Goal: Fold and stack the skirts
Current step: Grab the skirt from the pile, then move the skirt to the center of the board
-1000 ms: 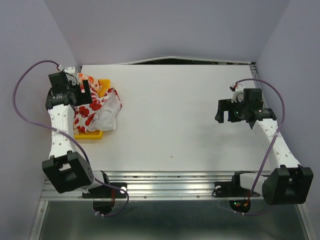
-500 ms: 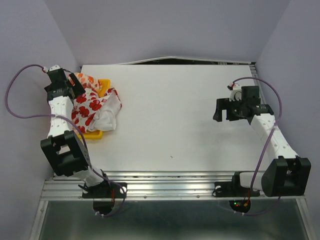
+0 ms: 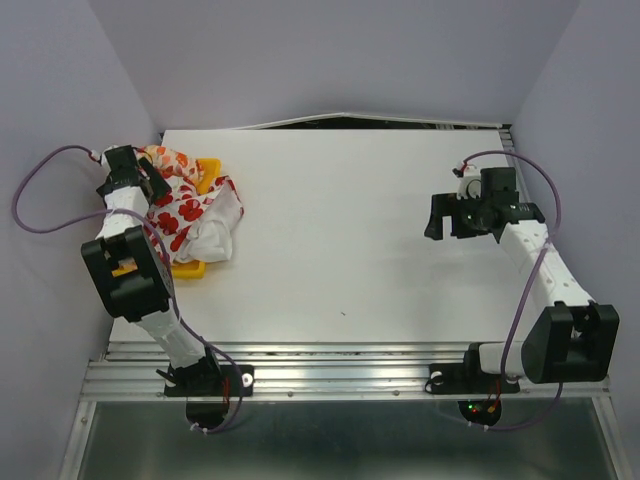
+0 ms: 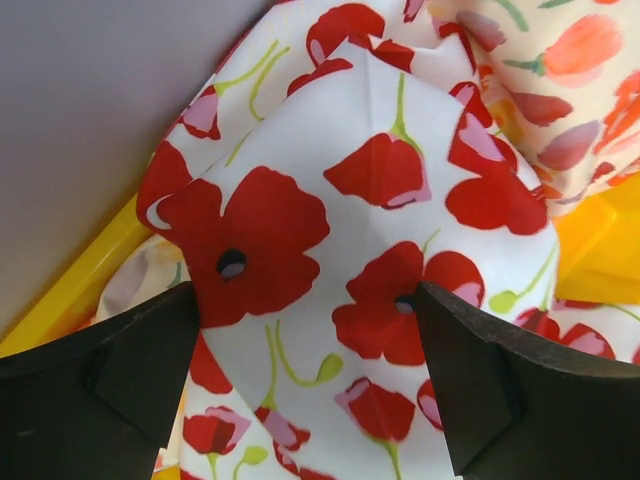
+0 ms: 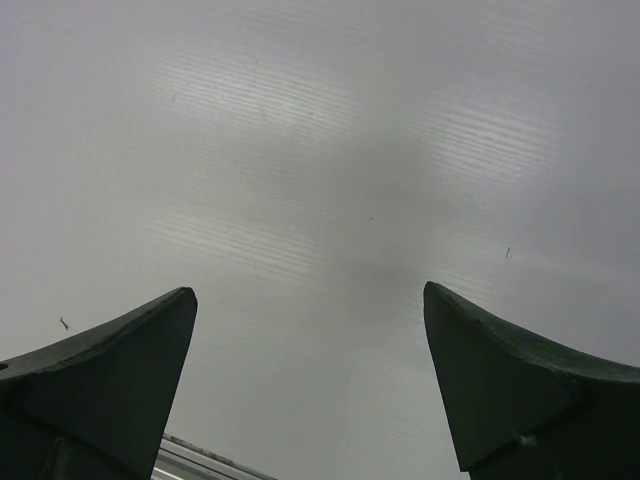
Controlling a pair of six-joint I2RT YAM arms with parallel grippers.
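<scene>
Skirts [image 3: 190, 210] heaped unfolded in yellow tray [image 3: 188, 268], directly under my left claw [image 4: 305, 300]: fully open, empty. Right claw [image 5: 310, 300] open, empty, well apart from them. Step, I judge: first pick. Next: lower, pinch red-flowered skirt [image 4: 300, 180], carry out.

Lab enclosure: plain lilac walls [image 3: 330, 50], white table [image 3: 350, 250]

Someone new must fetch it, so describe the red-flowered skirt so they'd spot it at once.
At the far left corner of the table a yellow tray sits by the wall, two skirts heaped on it. The red-flowered skirt spills over the tray's right side: white with large red flowers, unlike the cream skirt with smaller orange print.
</scene>
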